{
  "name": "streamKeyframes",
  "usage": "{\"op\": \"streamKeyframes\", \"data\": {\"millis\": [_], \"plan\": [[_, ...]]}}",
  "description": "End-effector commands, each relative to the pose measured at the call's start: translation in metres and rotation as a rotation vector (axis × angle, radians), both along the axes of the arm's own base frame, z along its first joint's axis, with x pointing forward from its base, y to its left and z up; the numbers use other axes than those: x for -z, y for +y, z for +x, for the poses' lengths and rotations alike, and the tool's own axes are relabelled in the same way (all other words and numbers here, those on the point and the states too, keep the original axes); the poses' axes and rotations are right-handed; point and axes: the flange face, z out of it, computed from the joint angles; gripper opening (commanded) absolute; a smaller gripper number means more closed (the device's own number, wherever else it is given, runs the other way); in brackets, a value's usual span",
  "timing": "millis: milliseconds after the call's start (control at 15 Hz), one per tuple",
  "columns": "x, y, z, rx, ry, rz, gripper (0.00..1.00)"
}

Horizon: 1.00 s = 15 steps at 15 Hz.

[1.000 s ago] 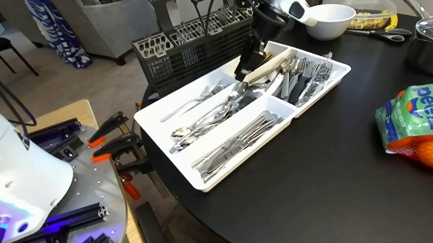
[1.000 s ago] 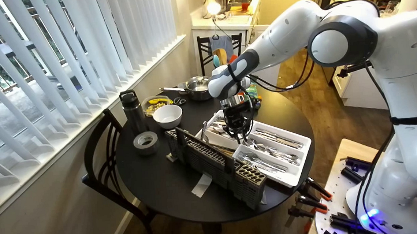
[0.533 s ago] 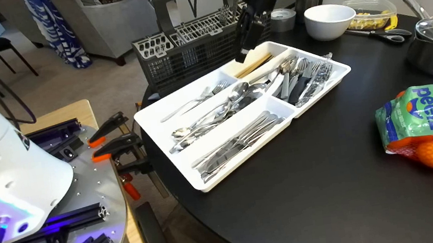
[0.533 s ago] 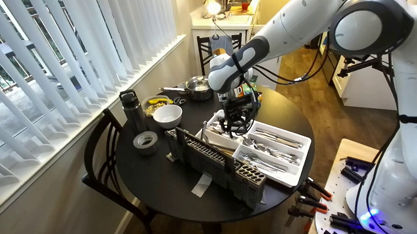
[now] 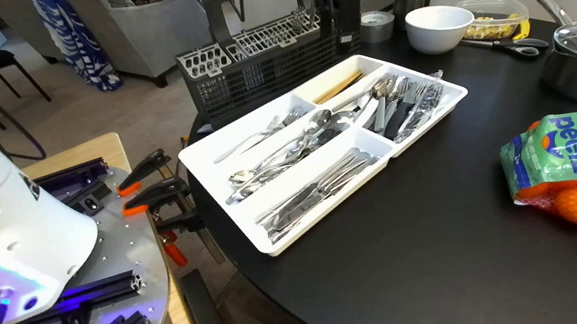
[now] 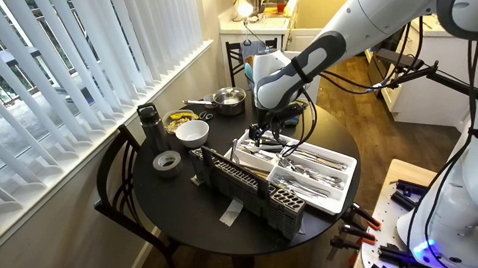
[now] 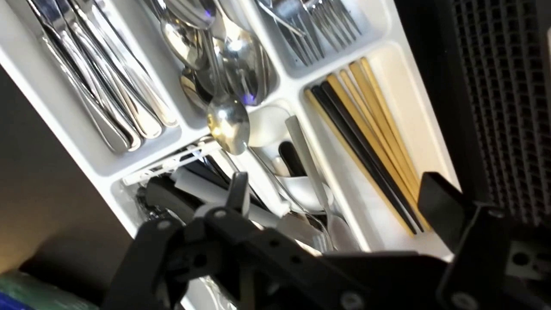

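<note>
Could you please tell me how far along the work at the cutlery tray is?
Looks done: knives, spoons, forks and chopsticks lie grouped in their own compartments of the white tray.
In hand: nothing, as the gripper hangs open above the tray.
Seemingly left: at least one metal utensil, standing in the dark basket.

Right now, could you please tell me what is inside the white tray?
The white tray holds knives, spoons, forks, chopsticks and a mixed pile of utensils; whatever lies beneath the overlapping pieces is covered.
</note>
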Motion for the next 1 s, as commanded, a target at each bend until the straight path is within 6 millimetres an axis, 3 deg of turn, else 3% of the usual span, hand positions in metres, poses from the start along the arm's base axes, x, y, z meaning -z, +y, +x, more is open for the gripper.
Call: {"op": "streamKeyframes", "data": {"millis": [0, 267, 600, 933], "plan": [[-0.012, 0.007, -0.024, -0.145, -0.135, 0.007, 1.0], [-0.041, 0.007, -0.041, -0.181, -0.304, 0.068, 1.0], [-0.068, 0.007, -0.065, -0.282, -0.297, 0.129, 1.0], [-0.089, 0.016, -0.073, -0.056, -0.397, 0.314, 1.0]]}}
